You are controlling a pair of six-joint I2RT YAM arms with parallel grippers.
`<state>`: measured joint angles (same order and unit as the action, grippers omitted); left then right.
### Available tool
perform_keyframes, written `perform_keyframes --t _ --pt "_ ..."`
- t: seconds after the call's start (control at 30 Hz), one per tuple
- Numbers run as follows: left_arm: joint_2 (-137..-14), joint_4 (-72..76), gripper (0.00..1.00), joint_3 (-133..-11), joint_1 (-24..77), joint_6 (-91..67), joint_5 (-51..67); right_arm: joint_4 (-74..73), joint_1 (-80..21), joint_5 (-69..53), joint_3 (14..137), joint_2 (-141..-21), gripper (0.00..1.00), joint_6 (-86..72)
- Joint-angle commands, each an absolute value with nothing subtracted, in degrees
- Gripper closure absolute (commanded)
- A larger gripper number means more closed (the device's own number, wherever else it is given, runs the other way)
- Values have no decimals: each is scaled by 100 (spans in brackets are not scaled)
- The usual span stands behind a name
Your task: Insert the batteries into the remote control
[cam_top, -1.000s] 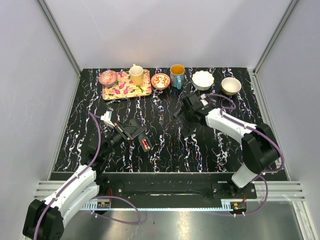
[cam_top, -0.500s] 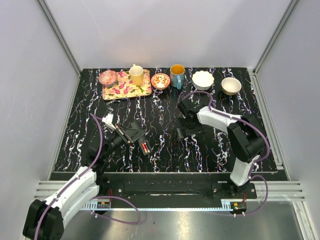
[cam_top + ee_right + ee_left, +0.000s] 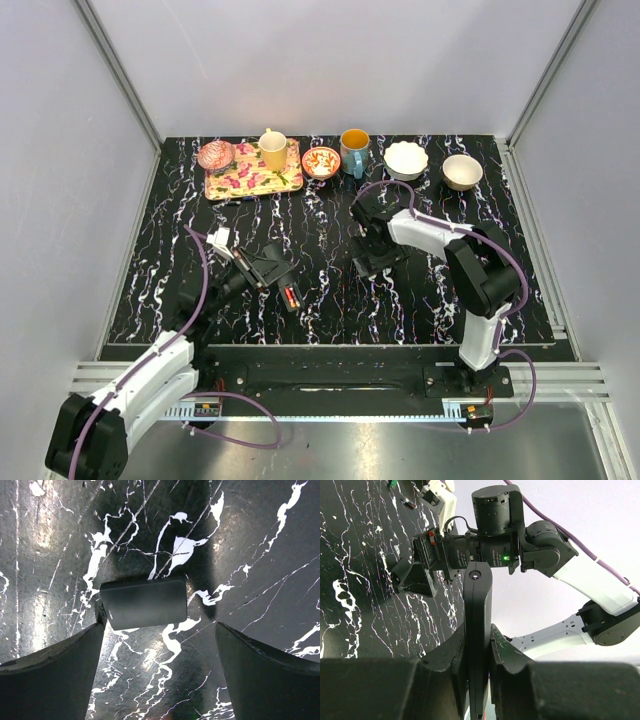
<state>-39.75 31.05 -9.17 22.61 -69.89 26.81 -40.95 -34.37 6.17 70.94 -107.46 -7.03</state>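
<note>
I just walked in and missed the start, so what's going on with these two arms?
Two robot arms are working on a remote control. The left gripper is shut on the slim black remote control and seems to hold it off the table. The right gripper is open and hovers low over a small flat black piece lying on the table, a finger on either side. It may be the battery cover, but that is unclear. Cups and bowls stand along the far edge.
</note>
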Motion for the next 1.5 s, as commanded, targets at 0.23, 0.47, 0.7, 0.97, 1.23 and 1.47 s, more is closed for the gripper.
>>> perform_keyframes --t 0.23,0.47,0.7,0.97,1.23,1.47 --pt "-4052 3516 100 -993 2268 -6864 2830 -3569 -3366 554 7234 -11021 11 -440" --pt "-4043 3524 100 -941 2268 -6864 2795 -3437 -3270 167 7075 -11066 22 -431" --pt "-4104 3647 100 -931 2276 -6891 2786 -3542 -3129 18 7023 -11039 32 -545" --pt "-4061 3647 100 -905 2268 -6891 2786 -3402 -3094 130 6724 -10794 64 -2043" --pt "-3964 3577 100 -932 2268 -6899 2786 -2945 -3050 1124 5934 -9696 92 -5674" --pt "-3832 3524 100 -923 2268 -6970 2716 -3208 -3041 1686 5564 -9281 72 -8600"
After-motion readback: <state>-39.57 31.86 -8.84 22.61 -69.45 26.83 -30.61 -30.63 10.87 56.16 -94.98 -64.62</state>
